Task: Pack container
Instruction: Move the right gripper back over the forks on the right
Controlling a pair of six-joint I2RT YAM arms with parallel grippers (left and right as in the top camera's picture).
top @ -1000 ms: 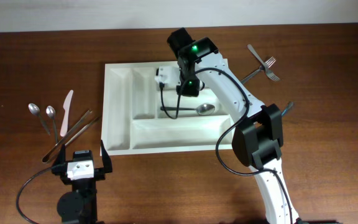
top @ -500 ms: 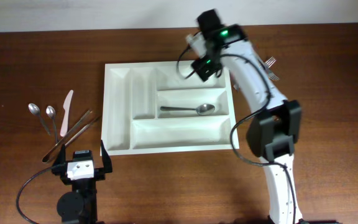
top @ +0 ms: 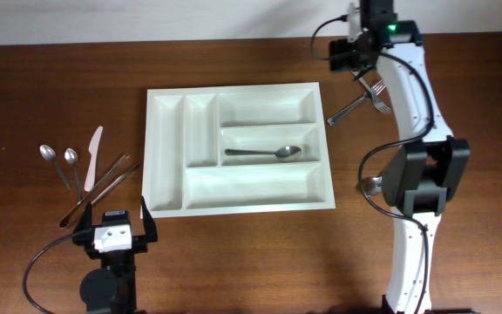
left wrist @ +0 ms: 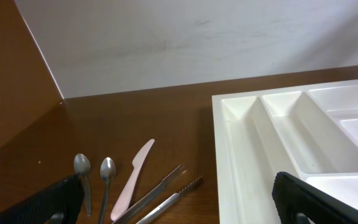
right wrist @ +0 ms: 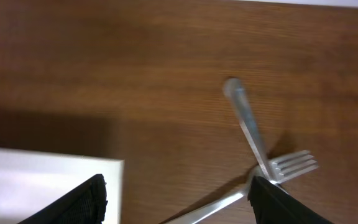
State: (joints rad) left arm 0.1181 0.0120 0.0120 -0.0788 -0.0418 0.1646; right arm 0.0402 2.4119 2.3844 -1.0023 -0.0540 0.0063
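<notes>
1. The table point(top: 59, 70) is dark brown wood.
2. The container point(top: 251, 186), a white tray with five compartments, lies flat at the middle of the table.
3. The right arm point(top: 408, 78) reaches to the far right side. The right jaws are spread wide and empty above two crossed forks point(top: 371, 92).
4. The left arm point(top: 111, 240) sits at the near edge. The left jaws are released, holding nothing.
5. Tongs point(top: 103, 183), a pink knife point(top: 91, 157) and two small spoons point(top: 48, 153) lie left of the container.
6. One large spoon point(top: 264, 153) lies in the middle wide compartment.
</notes>
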